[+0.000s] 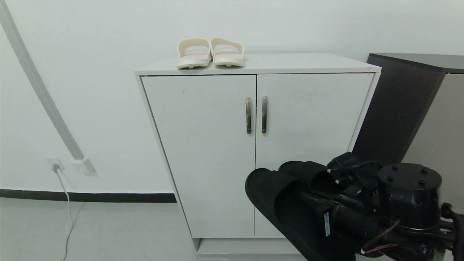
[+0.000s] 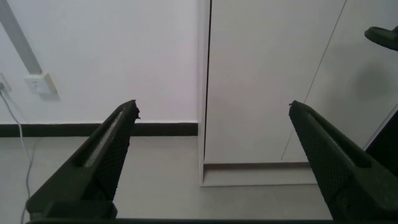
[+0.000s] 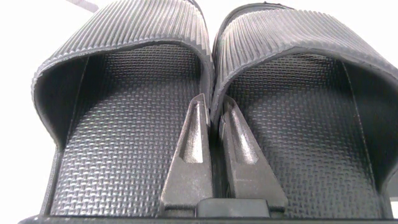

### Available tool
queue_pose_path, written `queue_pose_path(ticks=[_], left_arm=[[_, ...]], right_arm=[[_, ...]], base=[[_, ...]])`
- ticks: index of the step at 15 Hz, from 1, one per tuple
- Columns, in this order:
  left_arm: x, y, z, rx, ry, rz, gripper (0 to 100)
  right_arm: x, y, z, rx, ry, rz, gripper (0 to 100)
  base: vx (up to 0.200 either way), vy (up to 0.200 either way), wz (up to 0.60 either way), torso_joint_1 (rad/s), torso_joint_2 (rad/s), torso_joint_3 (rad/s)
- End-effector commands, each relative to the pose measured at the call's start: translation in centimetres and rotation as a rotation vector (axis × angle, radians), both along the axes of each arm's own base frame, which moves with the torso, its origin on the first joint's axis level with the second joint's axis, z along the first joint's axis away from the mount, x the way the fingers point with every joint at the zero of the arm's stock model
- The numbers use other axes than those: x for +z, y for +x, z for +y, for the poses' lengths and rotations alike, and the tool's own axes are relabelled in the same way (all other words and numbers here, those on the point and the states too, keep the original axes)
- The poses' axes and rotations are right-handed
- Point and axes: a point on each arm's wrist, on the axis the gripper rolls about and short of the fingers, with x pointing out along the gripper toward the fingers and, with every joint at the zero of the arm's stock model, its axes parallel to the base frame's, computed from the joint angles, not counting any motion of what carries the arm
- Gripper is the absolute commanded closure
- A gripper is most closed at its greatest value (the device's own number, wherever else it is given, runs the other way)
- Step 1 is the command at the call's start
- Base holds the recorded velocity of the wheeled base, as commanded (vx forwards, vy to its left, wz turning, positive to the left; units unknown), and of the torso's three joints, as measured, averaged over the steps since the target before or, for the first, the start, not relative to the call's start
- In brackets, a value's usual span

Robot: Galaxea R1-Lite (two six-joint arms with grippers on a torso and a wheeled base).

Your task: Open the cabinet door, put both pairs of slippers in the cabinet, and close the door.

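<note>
Cabinet (image 1: 203,152) is shut, upright handles (image 1: 248,115) at its centre. Right gripper (image 3: 212,109) clamps the black slippers (image 1: 275,192) low before it; left gripper (image 2: 212,107), spread and empty facing its left corner, looks best placed to pull.

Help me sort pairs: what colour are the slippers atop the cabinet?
Cream slippers, clearest in head view.

Your colours: white cabinet (image 1: 203,152), cream slippers (image 1: 210,53), black slippers (image 3: 124,143).
You see dull silver handles (image 1: 248,115) on the cabinet; the cream slippers on its top are plain. The black slippers show ribbed straps and a fine pebbled footbed, and the right gripper (image 3: 213,109) is black too. Wall (image 1: 90,72) white, skirting (image 1: 90,197) black, floor (image 1: 127,232) pale grey.
</note>
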Motion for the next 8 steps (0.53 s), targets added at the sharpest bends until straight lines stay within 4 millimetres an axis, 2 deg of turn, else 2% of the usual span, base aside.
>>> queue_pose_path(ticks=[1,4,5,6,8], left_arm=[[0.1,0.1,0.0,0.001,-0.001,0.008,0],[0.2,0.2,0.0,0.001,0.007,0.022,0],[4.5,-0.3,0.0,-0.001,-0.041,-0.055,0],[7.5,0.1,0.0,-0.016,-0.100,-0.029,0],[10.3,2.8,-0.2,-0.115,-0.099,0.064,0]], right_arm=[[0.0,0.0,0.0,0.002,-0.001,0.000,100],[-0.3,0.0,0.1,0.002,-0.009,0.007,100],[-0.5,0.0,0.1,0.009,-0.023,0.007,100],[-0.6,0.0,0.1,0.011,-0.028,0.010,100],[-0.7,0.1,0.1,0.011,-0.033,0.013,100]], base=[[0.000,0.000,0.00,0.000,0.00,0.000],[0.000,0.000,0.00,-0.001,0.16,0.115],[0.000,0.000,0.00,0.002,0.07,0.032],[0.000,0.000,0.00,0.002,0.05,0.022],[0.000,0.000,0.00,0.000,0.00,0.000]])
